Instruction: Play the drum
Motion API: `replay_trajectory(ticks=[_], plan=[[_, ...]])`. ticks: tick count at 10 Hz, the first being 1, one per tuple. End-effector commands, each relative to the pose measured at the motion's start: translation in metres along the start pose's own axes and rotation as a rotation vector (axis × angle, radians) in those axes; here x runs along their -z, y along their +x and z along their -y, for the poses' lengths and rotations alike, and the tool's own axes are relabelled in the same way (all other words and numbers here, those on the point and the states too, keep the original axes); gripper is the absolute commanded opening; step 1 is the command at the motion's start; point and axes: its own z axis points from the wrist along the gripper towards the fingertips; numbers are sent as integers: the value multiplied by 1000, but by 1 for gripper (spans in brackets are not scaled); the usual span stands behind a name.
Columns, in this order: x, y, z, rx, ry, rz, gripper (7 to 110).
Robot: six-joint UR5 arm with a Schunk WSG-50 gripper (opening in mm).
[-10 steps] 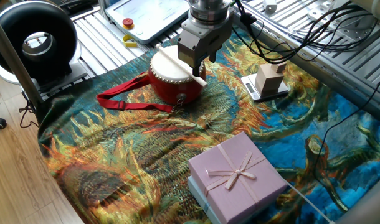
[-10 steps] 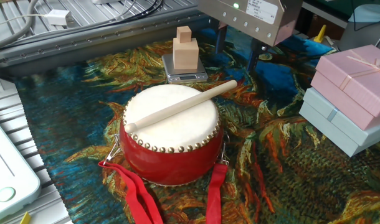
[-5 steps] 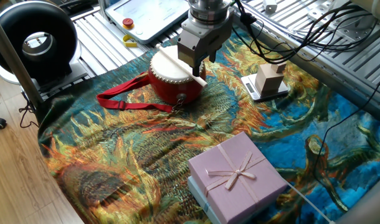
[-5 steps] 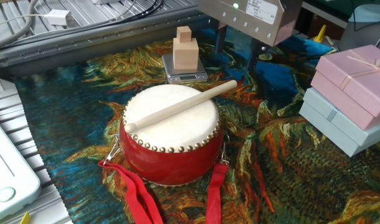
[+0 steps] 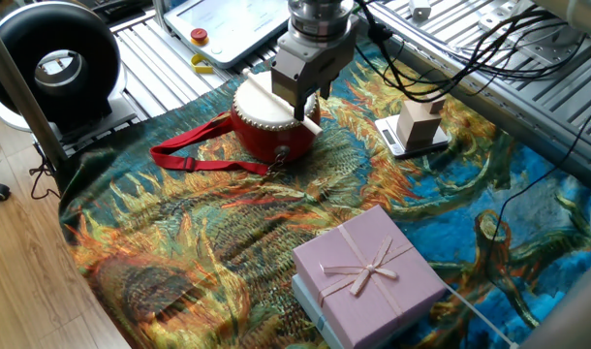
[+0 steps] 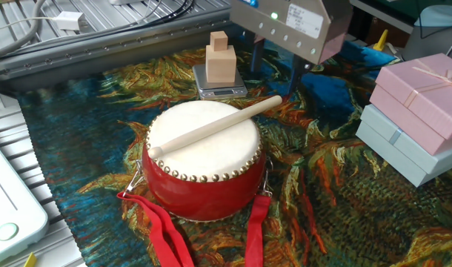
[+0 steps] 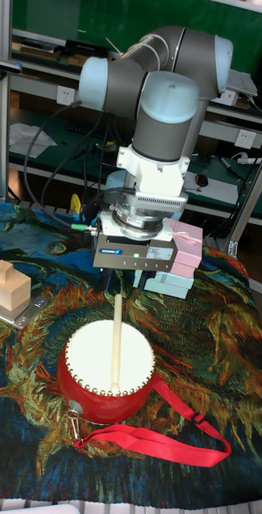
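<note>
The drum (image 5: 264, 124) (image 6: 204, 159) (image 7: 107, 371) is red with a cream skin and stands on the patterned cloth. Its red strap (image 5: 194, 155) (image 7: 165, 438) trails beside it. A wooden drumstick (image 5: 279, 99) (image 6: 215, 124) (image 7: 116, 341) lies flat across the skin, one end poking past the rim. My gripper (image 5: 301, 100) (image 6: 276, 78) (image 7: 121, 284) hangs open just above that protruding end. One finger stands on each side of the stick's line and nothing is held.
A wooden block on a small scale (image 5: 419, 124) (image 6: 220, 61) (image 7: 10, 291) sits close to the drum. A pink gift box stacked on a pale blue one (image 5: 368, 273) (image 6: 422, 90) (image 7: 187, 242) lies nearby. A black round fan (image 5: 53, 60) stands off the cloth.
My gripper has shifted a little sideways over the stick's end. Drum and stick have not moved.
</note>
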Motion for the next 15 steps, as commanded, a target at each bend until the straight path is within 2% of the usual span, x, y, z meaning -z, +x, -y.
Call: replay_trajectory(ticks=[1, 4, 8, 12, 15], plan=[[-10, -15, -4, -13, -22, 26, 66], [-16, -22, -8, -20, -36, 37, 66], [-28, -11, -6, 2, -24, 1, 66], [-44, -3, -8, 24, -33, 0, 66], [-60, 0, -6, 19, -18, 19, 66]])
